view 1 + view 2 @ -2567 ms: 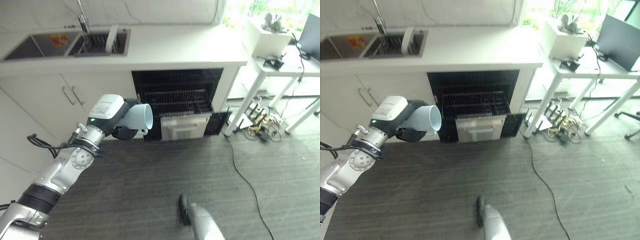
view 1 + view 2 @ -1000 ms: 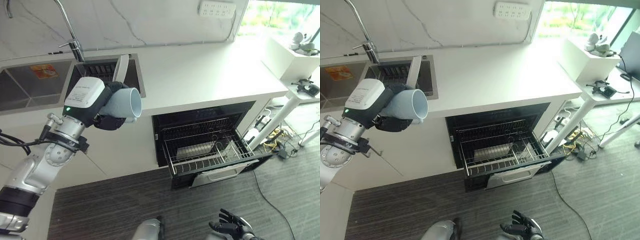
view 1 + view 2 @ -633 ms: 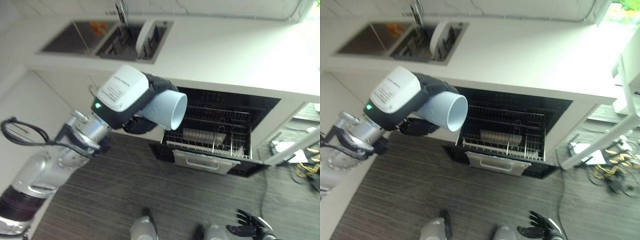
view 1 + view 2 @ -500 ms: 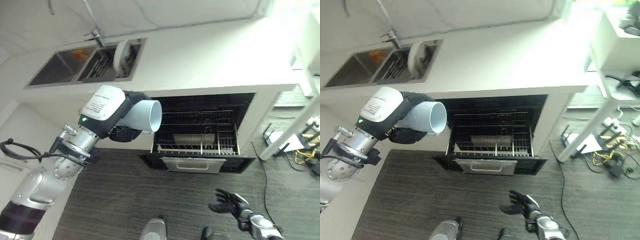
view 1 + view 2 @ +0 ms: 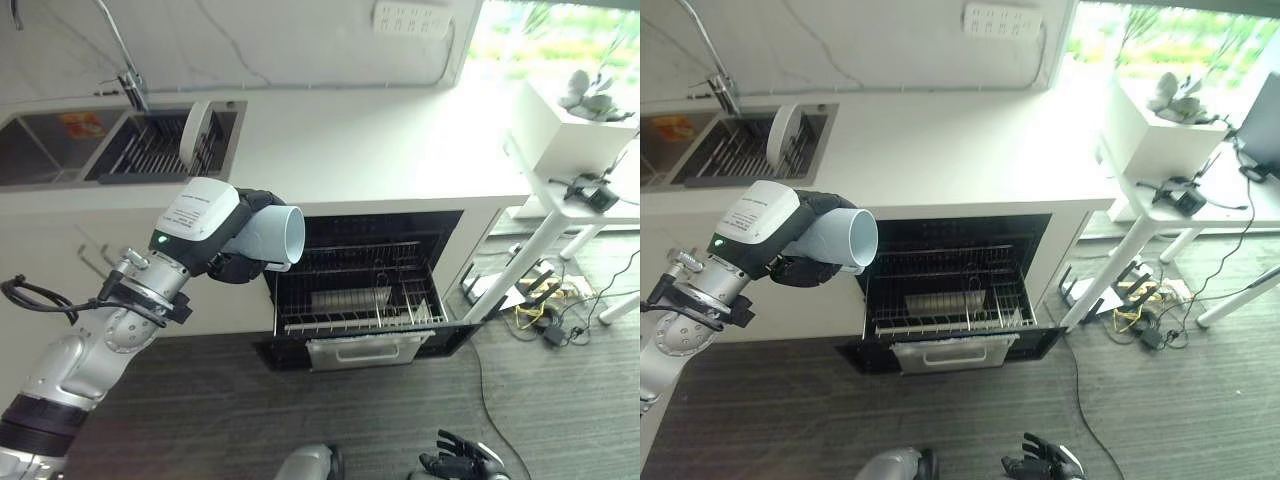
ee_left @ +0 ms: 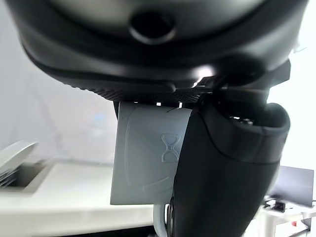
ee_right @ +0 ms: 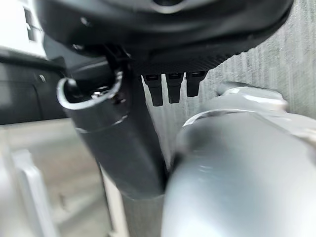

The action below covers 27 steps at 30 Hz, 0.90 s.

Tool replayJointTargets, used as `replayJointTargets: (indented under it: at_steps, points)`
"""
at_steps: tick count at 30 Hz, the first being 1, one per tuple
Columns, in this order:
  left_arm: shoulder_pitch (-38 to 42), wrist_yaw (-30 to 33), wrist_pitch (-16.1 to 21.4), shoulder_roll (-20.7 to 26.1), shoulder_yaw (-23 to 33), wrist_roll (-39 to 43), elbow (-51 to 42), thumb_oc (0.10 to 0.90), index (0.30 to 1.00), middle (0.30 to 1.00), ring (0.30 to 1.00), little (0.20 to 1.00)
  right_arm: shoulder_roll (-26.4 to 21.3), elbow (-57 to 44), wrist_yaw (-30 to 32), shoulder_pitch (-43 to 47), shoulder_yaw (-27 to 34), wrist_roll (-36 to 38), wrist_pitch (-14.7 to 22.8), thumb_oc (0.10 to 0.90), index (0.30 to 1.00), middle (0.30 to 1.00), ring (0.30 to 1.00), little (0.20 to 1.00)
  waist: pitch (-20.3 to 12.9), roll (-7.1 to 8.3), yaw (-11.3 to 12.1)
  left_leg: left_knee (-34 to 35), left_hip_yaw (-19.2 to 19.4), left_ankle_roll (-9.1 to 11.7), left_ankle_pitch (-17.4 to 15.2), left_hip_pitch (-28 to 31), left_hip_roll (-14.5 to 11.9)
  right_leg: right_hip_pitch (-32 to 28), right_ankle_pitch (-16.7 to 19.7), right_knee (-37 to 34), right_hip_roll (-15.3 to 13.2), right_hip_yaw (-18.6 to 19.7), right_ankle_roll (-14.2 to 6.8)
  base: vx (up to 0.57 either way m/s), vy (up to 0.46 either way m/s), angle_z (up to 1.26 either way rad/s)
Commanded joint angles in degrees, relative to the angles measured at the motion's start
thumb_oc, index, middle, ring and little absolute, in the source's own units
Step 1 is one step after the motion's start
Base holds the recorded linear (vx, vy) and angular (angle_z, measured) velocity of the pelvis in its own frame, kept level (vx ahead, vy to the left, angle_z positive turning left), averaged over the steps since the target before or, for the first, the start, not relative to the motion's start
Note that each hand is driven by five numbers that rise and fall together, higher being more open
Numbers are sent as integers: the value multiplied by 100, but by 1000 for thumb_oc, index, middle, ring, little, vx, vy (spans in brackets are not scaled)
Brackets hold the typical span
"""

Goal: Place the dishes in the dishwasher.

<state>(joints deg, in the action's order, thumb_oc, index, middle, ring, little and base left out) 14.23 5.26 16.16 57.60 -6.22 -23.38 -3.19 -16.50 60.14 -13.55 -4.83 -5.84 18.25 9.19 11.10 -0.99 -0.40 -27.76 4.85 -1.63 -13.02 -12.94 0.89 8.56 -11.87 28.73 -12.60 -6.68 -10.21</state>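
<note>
We are holding a pale blue cup point(image 5: 268, 238) in the left hand point(image 5: 238, 262), whose dark fingers are curling round the cup's body. The cup is lying on its side in mid-air, with its open mouth pointing toward the dishwasher point(image 5: 360, 290). The cup is sitting in front of the cabinet face, just below the counter point(image 5: 370, 140) edge and beside the dishwasher's upper left corner. We are seeing the lower rack point(image 5: 365, 312) pulled out over the lowered door point(image 5: 360, 350). A white plate point(image 5: 194, 132) is standing on edge in the sink point(image 5: 150, 150) on the counter. The right hand point(image 5: 455, 465) is hanging low above the floor point(image 5: 560, 410), with its fingers spread and holding nothing.
</note>
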Motion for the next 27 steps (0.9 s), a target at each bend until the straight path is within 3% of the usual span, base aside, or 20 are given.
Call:
replayJointTargets:
  at_steps: [1,2,3,6,8,10,13,16,19,22,27]
  points:
    - [781,565,-136,294,395,192,-402,400,300,300,300,300,-248,272,-139,171,63,-234,268,800,900,900,900,900,25,-61,-148,1058,-298,108,-282,789,-255,335,873,-1154,-226,381,-286,120,-721,6]
    - [852,584,-139,382,349,244,-330,400,300,300,300,300,-229,357,-200,223,93,-224,249,800,900,900,900,900,20,-48,-142,1058,-335,137,-337,811,-340,410,910,-1154,-233,531,-337,169,-798,45]
    - [846,527,-150,466,384,364,-290,400,300,300,300,300,-232,401,-284,244,44,-331,222,800,900,900,900,900,-36,-15,-96,1058,-316,237,-282,760,-500,259,699,-1154,-141,473,-343,183,-767,47]
    - [649,527,-349,359,471,288,-475,400,300,300,300,300,-320,353,-216,359,-86,-177,101,800,900,900,900,900,-73,0,-11,1058,-312,500,-39,687,-1003,122,431,-1154,18,140,-161,95,-485,23]
    - [542,553,-397,287,519,246,-609,400,300,300,300,300,-446,288,-201,394,-105,-265,37,800,900,900,900,900,-40,-44,-72,1058,-341,629,126,610,-1230,106,322,-1154,168,57,-26,-22,-335,-2]
    - [658,498,-317,286,475,406,-702,400,300,300,300,300,-590,409,-193,342,3,-7,31,800,900,900,900,900,27,-94,-183,1058,-130,724,387,481,-1441,16,204,-1154,315,-125,137,-61,-349,40]
    - [868,317,-331,261,377,606,-806,400,300,300,300,300,-647,648,-230,221,193,137,57,800,900,900,900,900,62,-167,-238,1058,70,776,521,391,-1339,-118,103,-1154,365,-344,220,1,-178,93]
    - [785,309,-406,211,430,637,-882,400,300,300,300,300,-639,856,-127,251,244,223,-25,800,900,900,900,900,33,-364,-147,1058,-213,875,563,67,-1094,-221,9,-1154,505,-340,228,103,58,44]
    - [625,396,-190,61,497,555,-756,400,300,300,300,300,-622,947,-55,283,409,313,-150,800,900,900,900,900,-17,-460,-161,1058,-19,891,670,-21,-1254,-403,-104,-1154,465,-496,271,143,162,0]
    - [503,474,-38,-145,534,436,-683,400,300,300,300,300,-559,945,-102,250,470,300,-24,800,900,900,900,900,-83,-492,-176,1058,115,863,589,87,-1227,-488,-100,-1154,308,-644,239,100,207,-37]
    - [525,524,-133,-427,360,103,-609,400,300,300,300,300,-332,793,7,148,403,267,50,800,900,900,900,900,-186,-426,-145,1058,78,736,330,298,-967,-555,-29,-1154,66,-695,104,112,126,-26]
